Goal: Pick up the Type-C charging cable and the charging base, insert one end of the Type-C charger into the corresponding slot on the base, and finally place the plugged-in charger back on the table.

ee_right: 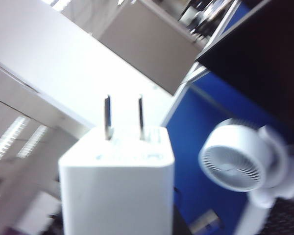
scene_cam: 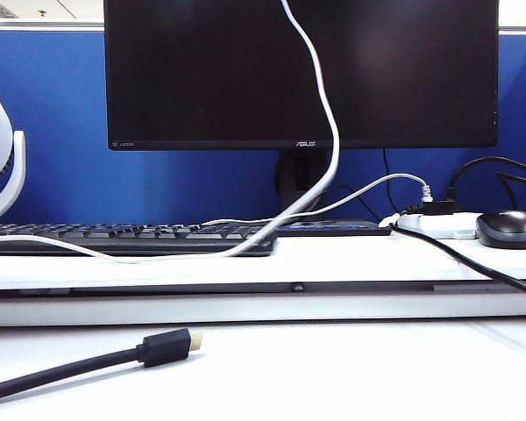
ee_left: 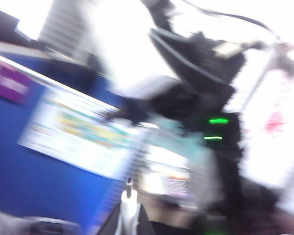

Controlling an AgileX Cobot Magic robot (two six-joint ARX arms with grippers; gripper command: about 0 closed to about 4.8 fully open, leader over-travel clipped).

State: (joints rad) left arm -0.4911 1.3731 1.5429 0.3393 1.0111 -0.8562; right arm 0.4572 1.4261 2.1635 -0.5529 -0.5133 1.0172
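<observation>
From across the table (scene_cam: 333, 377), the Type-C charging cable (scene_cam: 326, 114) hangs from above, trailing over the keyboard (scene_cam: 131, 239); neither arm shows. The left gripper (ee_left: 129, 220), in its blurred wrist view, is clamped on the cable's plug, tip pointing away. The right gripper, itself unseen, holds the charging base (ee_right: 118, 188), prongs pointing away from the camera.

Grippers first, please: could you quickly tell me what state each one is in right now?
Left gripper: shut on the Type-C charging cable, plug end poking out, raised off the table.
Right gripper: holding the charging base, prongs up; jaws themselves out of view.
</observation>
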